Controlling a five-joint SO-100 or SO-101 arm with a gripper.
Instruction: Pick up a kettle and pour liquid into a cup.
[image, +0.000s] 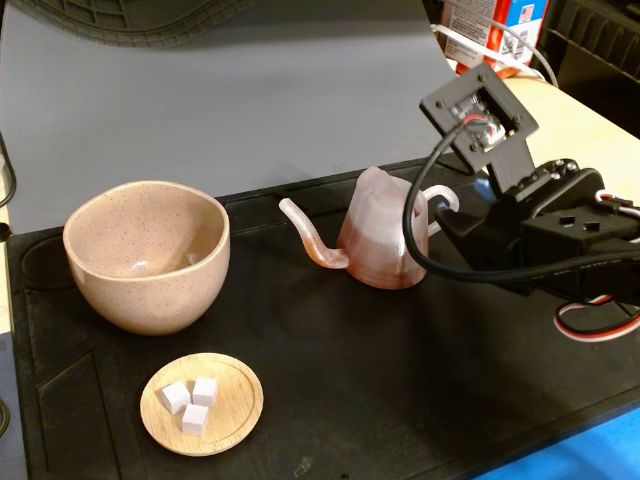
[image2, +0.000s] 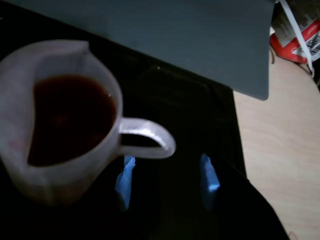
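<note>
translucent pale-pink plastic, ridged down a cone-shaped body, makes up the one kettle (image: 385, 240), which stands upright on the black rubbery mat (image: 400, 400) right of centre in the fixed view. its long thin gooseneck spout (image: 310, 240) curves out to the left toward the cup, and its small loop handle (image2: 150, 137) points right toward the arm. from the wrist view, the open top shows dark reddish-brown liquid (image2: 70, 117) inside, glossy and flat.

one cup (image: 148, 255) sits well to the left of the kettle, apart from it: a wide, round, handleless bowl shape in beige-pink speckled ceramic with a smooth glazed inside. in front of the cup lies one small round wooden dish (image: 235, 400) with three white cubes (image: 192, 404) bunched together on it.

the single gripper (image2: 167, 177) comes in from the right, black and blocky, with a camera board raised above it and black, red and white cables looping past the kettle's right side. in the wrist view its two blue-tipped fingers (image2: 125, 180) stand spread apart, low beside the handle, one just under the loop and the other out to the right, clamped on nothing.

behind the mat rises a plain grey backdrop (image: 250, 90); a pale wooden tabletop (image2: 280, 165) shows at the right, with a red and white box (image: 490, 25) at the far corner.
</note>
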